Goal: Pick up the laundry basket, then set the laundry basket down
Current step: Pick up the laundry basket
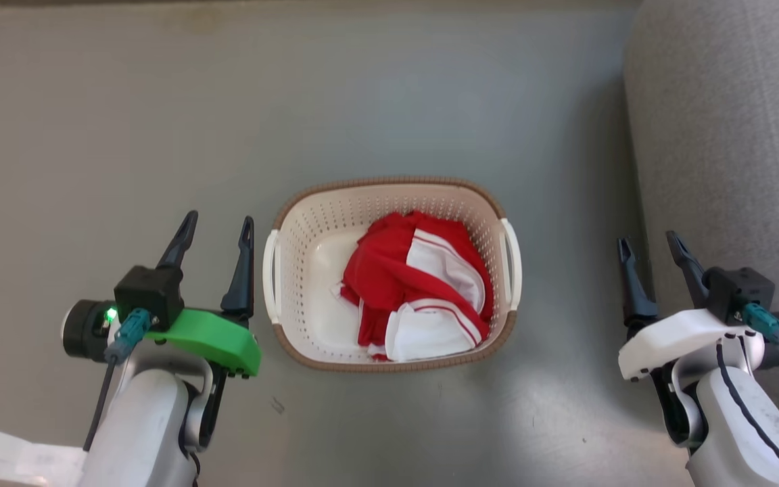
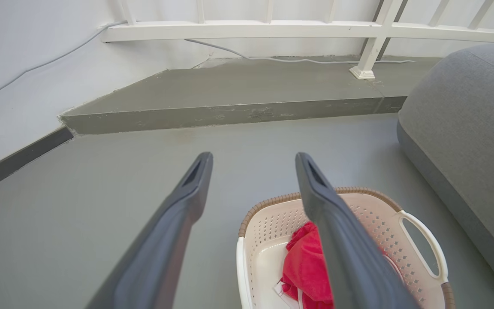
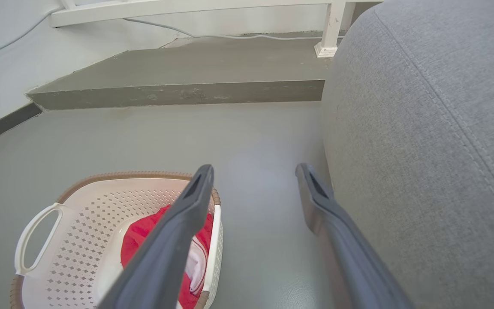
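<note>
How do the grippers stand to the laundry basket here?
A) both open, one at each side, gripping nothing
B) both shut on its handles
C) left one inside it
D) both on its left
A: the left gripper and right gripper flank the laundry basket, fingers spread, neither on a handle.

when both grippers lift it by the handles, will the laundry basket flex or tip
The laundry basket looks like rigid perforated plastic, so it probably keeps its shape. The red and white garment seems light but lies right of centre, so that side may dip slightly.
</note>
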`<state>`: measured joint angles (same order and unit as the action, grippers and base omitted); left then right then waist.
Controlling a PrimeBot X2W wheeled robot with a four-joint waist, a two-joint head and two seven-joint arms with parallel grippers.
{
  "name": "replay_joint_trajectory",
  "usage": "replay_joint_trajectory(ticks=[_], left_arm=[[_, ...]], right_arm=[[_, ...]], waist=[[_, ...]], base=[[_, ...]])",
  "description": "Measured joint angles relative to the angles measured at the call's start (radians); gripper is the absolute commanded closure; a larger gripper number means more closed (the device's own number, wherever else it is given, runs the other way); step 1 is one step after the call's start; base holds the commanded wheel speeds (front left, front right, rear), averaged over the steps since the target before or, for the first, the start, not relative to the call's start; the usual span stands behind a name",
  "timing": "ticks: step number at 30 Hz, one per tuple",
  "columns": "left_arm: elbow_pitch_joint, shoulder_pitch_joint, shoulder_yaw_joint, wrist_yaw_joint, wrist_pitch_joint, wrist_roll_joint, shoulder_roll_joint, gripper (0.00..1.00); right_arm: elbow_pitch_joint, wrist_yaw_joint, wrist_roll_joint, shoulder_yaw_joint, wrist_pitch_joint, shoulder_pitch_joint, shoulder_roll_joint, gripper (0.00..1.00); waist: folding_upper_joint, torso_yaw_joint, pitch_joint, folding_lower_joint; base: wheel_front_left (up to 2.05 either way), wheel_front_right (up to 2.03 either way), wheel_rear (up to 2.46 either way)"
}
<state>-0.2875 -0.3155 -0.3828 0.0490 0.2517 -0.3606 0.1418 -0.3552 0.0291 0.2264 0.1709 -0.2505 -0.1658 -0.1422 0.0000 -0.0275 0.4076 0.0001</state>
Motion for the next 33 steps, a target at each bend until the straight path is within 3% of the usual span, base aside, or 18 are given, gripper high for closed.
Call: replay_joint_trajectory(ticks=[21,33], left_arm=[[-0.159,-0.274,-0.024,-0.067,-0.033,0.023,-0.006,0.00],[-0.325,-0.425,-0.041,-0.120,-0.057,0.024,-0.035,0.00]], right_arm=[[-0.032,-0.002,0.000,-0.001,-0.002,-0.246,0.036,0.00],[-0.145,-0.023,0.000,0.023,-0.004,-0.342,0.050,0.00]], waist=[[0.0000,0.029,0.301,0.0001],[0.0000,0.042,0.409,0.0001]], base=[[0.00,0.00,0.00],[0.00,0.00,0.00]])
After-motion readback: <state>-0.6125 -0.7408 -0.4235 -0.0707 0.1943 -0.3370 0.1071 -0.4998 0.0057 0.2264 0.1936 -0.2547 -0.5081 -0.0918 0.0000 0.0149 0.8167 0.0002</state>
